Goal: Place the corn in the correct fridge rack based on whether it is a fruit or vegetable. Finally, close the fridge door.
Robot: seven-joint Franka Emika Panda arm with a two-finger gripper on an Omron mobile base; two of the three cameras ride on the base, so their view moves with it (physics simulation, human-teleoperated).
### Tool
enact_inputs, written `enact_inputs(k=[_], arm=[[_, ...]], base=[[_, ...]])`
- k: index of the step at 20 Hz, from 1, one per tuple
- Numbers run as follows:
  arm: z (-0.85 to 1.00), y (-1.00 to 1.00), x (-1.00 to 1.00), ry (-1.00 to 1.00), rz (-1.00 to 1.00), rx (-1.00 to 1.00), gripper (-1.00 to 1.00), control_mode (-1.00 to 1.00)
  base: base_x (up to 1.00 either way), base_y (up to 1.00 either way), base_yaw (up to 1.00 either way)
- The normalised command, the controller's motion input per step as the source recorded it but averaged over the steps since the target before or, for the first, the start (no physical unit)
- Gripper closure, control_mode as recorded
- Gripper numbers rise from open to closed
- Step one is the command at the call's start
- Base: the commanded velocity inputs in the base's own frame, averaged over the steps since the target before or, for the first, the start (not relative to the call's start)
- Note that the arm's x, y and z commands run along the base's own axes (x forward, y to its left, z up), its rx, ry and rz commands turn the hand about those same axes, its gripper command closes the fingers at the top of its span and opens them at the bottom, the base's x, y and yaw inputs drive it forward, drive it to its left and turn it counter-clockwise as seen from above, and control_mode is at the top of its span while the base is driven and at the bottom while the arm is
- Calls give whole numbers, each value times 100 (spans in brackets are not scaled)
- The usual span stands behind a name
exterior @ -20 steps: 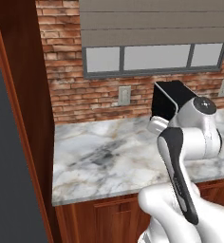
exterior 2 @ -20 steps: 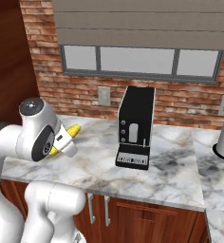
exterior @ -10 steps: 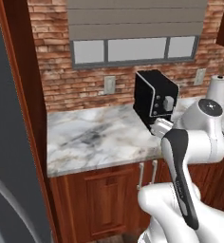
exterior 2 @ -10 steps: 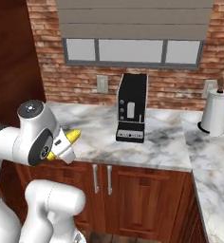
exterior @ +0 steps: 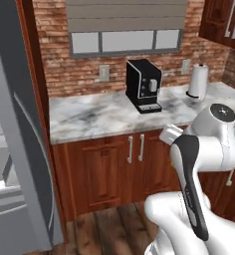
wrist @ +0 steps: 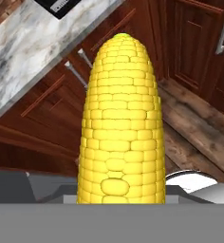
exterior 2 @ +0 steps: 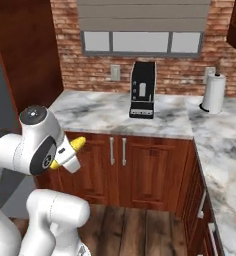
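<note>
Home kitchen, rendered: marble counter (exterior: 99,117) running over red-brown wood cabinets (exterior 2: 125,170), brick wall (exterior: 55,64) sitting behind, black coffee machine (exterior: 144,85) standing at 12 o'clock, paper towel roll (exterior 2: 213,93) standing at 2 o'clock, grey fridge door (exterior: 20,149) hanging open at 9 o'clock.

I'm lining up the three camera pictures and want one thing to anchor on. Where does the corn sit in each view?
Left base view: I cannot make out the corn; the arm's white wrist stands at centre right.
Right base view: the corn pokes out of the hand at left of centre, in front of the cabinet doors.
Hand view: the corn stands upright at centre.
Shared landmark: the black coffee machine on the marble counter.
</note>
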Motion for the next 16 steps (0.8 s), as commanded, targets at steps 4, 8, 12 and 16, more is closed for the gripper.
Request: enact_inputs(k=[4,8,12,16], arm=[[0,0,0,0,0,0,100,100],[0,0,0,0,0,0,100,100],[0,0,0,0,0,0,100,100],[0,0,0,0,0,0,100,100]], base=[[-98,70,16],[-88,68,41],[-99,38,42],[-66,48,44]])
